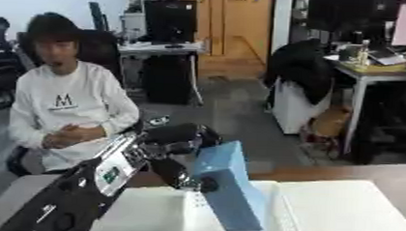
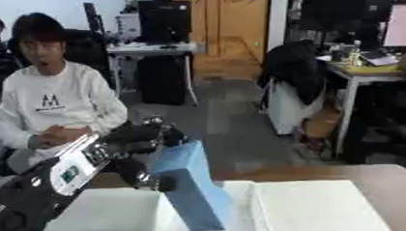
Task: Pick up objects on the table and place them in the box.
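No writing reads on the plain light-blue rectangular box (image 1: 229, 186), tilted, gripped by the left hand's (image 1: 176, 145) curled fingers above a white open box (image 1: 338, 214).

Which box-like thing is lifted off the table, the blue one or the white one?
The blue rectangular block, held tilted in the robot's left hand; the wide white box lies flat on the brown table.
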